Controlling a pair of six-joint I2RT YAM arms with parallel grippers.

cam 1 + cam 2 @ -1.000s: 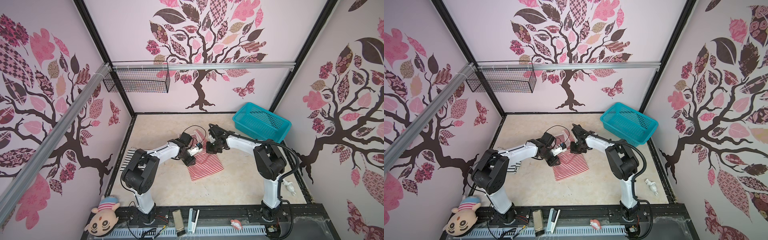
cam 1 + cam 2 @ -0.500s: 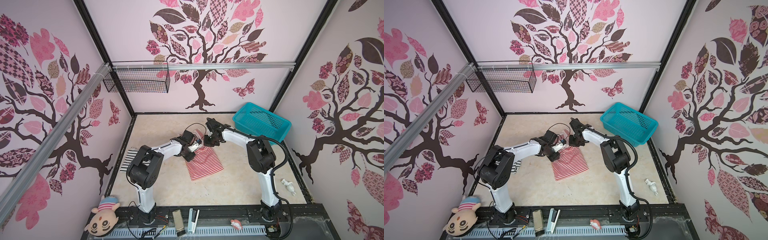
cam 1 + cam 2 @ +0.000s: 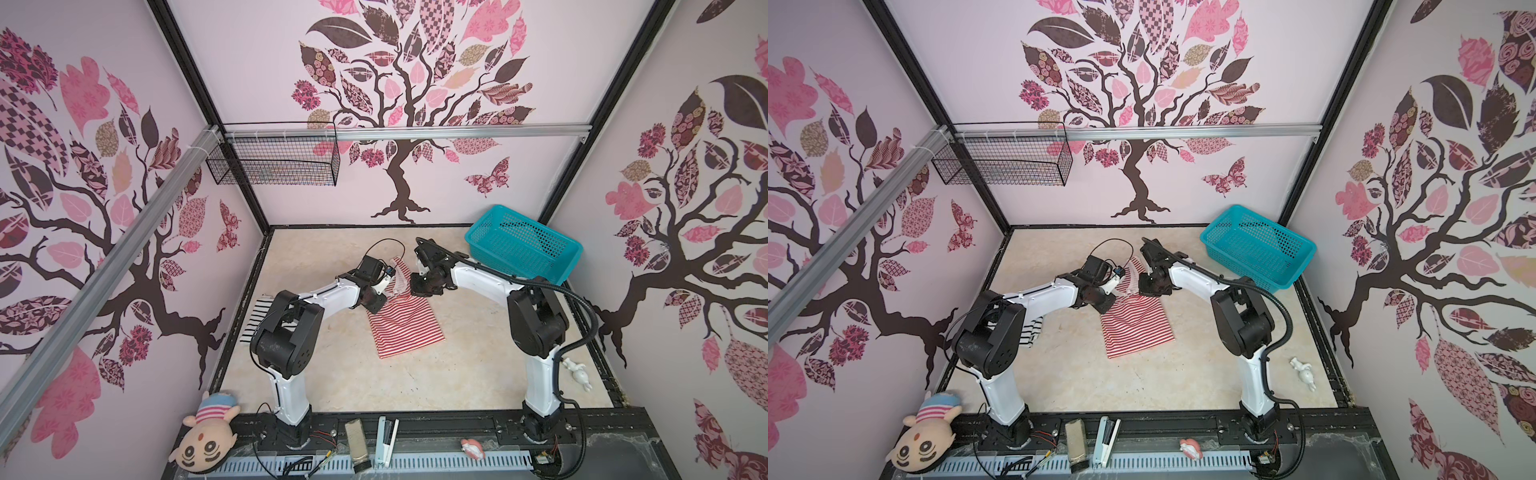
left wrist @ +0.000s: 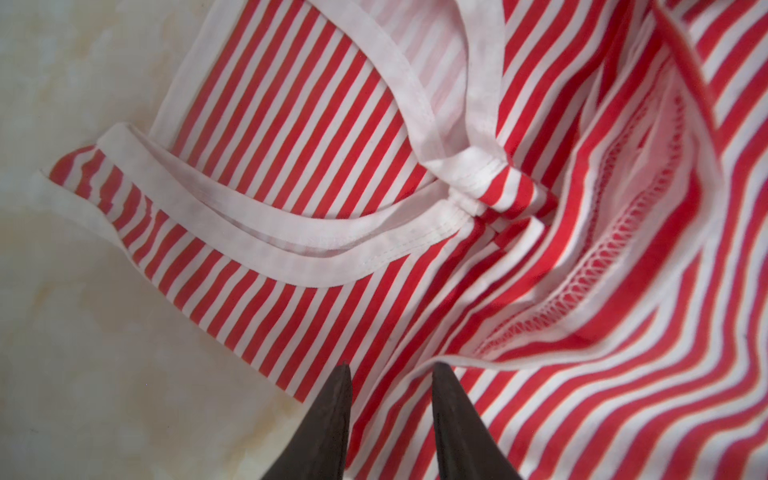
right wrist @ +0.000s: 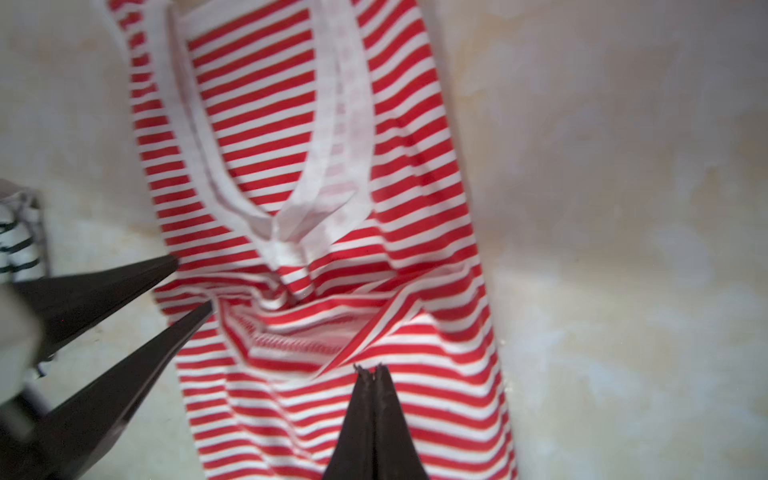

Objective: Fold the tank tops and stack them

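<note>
The red-and-white tank top (image 3: 405, 332) (image 3: 1133, 332) lies in the middle of the table, straps toward the back wall, upper part rumpled and folded over. My left gripper (image 3: 376, 305) (image 4: 390, 365) is open at the top's left edge, just above the striped cloth (image 4: 291, 166); its fingers (image 5: 124, 282) also show in the right wrist view. My right gripper (image 3: 417, 286) (image 5: 370, 368) is shut, its tips over the cloth (image 5: 270, 124) beside a turned-up seam. The black-and-white tank top (image 3: 259, 316) (image 3: 1034, 328) lies by the left wall, partly hidden under the left arm.
A teal basket (image 3: 523, 245) stands at the back right. A wire basket (image 3: 274, 162) hangs on the back wall. A small white figurine (image 3: 577, 372) lies by the right arm's base. A plush doll (image 3: 205, 436) and small tools (image 3: 386, 440) lie along the front rail.
The right gripper went a little toward the back wall, then came back over the red top's upper part. The left gripper stayed at the left edge. The top lies much as before.
</note>
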